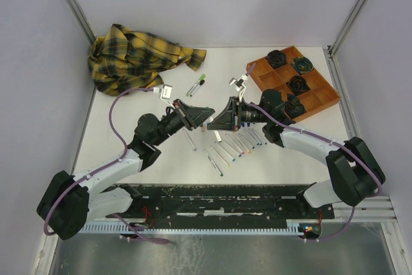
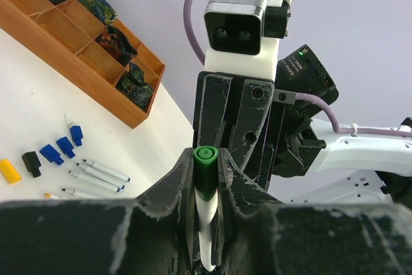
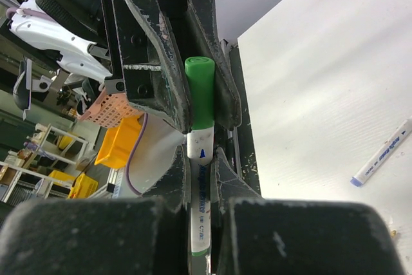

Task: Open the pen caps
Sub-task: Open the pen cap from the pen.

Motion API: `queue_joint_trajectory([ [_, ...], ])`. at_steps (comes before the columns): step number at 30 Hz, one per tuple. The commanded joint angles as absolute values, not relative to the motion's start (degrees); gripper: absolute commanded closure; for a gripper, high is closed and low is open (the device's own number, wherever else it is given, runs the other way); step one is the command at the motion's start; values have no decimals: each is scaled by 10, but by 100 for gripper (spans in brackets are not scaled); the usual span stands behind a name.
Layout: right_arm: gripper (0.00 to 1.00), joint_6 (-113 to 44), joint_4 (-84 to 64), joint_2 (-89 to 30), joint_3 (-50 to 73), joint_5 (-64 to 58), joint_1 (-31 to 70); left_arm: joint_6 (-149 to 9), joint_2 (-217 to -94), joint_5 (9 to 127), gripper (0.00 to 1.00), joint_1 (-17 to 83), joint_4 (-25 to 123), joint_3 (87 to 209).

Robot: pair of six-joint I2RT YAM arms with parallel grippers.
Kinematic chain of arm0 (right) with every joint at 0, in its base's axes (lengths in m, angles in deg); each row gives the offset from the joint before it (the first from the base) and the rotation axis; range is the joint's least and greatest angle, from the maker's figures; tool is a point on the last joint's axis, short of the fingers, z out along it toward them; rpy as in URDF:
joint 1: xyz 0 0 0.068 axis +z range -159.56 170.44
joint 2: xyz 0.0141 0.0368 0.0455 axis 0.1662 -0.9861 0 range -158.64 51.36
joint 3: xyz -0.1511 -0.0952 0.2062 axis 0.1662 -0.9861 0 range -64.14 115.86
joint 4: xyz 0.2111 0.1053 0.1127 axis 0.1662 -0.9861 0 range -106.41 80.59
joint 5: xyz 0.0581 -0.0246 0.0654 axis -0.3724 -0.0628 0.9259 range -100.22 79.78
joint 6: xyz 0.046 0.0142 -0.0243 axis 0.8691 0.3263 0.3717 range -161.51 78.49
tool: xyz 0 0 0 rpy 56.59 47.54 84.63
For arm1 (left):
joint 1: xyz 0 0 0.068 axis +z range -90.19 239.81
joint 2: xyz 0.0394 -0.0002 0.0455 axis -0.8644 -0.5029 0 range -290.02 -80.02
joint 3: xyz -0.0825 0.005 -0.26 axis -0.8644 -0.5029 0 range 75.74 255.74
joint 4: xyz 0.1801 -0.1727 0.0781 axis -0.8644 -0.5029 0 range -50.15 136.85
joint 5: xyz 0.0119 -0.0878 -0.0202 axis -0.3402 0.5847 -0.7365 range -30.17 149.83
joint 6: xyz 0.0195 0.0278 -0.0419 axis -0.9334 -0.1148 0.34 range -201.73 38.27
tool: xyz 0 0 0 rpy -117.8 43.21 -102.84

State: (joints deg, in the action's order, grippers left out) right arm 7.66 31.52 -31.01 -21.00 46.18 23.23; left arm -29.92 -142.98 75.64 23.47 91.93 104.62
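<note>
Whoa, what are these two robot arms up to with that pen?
They are sharing one pen. The left claw is clamped on its green cap, and the right claw grips the white barrel just below it. The cap is on the pen, not yet pulled off. On the table, a row of other pens lies beside a few loose caps, blue, black and yellow.
</note>
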Motion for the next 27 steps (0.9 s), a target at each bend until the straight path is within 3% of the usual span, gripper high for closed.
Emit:
queue_joint_trajectory([
  [1,100,74,328,-313,-185,471,237,-299,-1431,764,97,247,938,1070],
  [5,100,73,327,-323,-187,470,242,-310,-1429,760,97,277,932,1070],
  [13,100,79,316,-392,-182,463,266,-300,-1504,769,97,446,962,1160],
  [21,100,89,316,-423,-177,458,270,-265,-1554,762,97,493,1022,1201],
  [27,100,69,280,-419,-165,462,270,-319,-1568,748,97,501,872,1178],
])
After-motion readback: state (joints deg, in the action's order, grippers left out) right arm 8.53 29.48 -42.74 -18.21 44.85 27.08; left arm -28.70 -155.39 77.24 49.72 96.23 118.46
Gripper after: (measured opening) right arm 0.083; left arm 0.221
